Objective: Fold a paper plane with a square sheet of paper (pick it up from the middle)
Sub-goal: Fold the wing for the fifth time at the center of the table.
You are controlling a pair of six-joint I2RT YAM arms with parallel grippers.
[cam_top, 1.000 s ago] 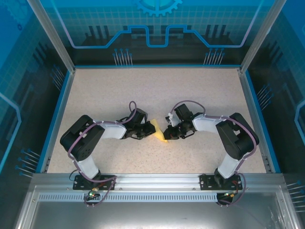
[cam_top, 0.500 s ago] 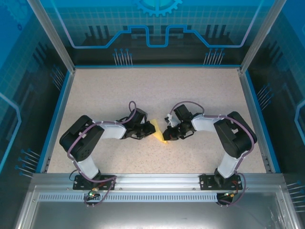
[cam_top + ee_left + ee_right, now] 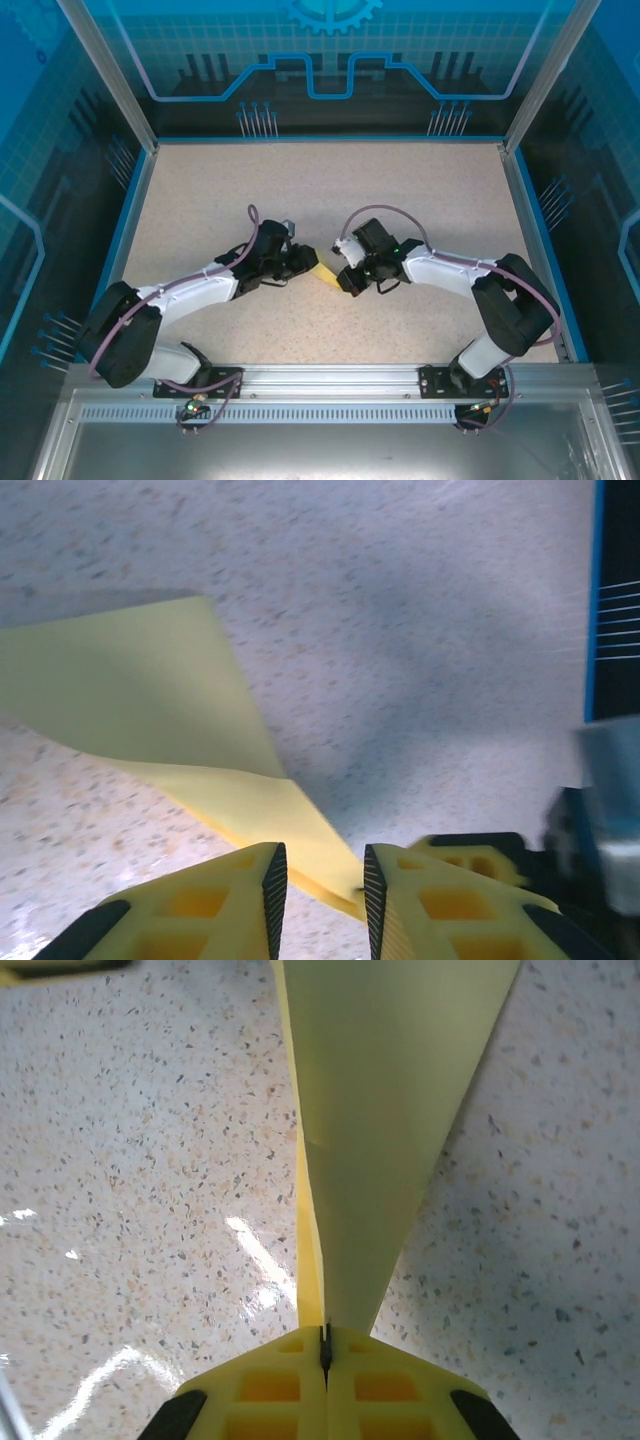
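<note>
Speckled beige table [image 3: 420, 200], boxed in by blue-lit panels [image 3: 330, 60]. Two black-and-white arms reach in low toward the table's middle: left arm [image 3: 190, 295] from the near left, right arm [image 3: 450, 272] from the near right, wrists almost meeting.

Left gripper [image 3: 320, 870]: yellow fingers [image 3: 225, 905] stand a narrow gap apart, pinched on nothing. A tapering end of the narrow yellow folded paper plane [image 3: 150, 700] runs in under that gap; touching the fingers or not, I cannot tell.

Right gripper [image 3: 325, 1332]: jaws pressed tight together, clamping the plane's pointed end at the seam.

Plane sits between the two grippers, mid-table, a little toward the front edge. It widens away from the right gripper, with one long crease visible along its side.
</note>
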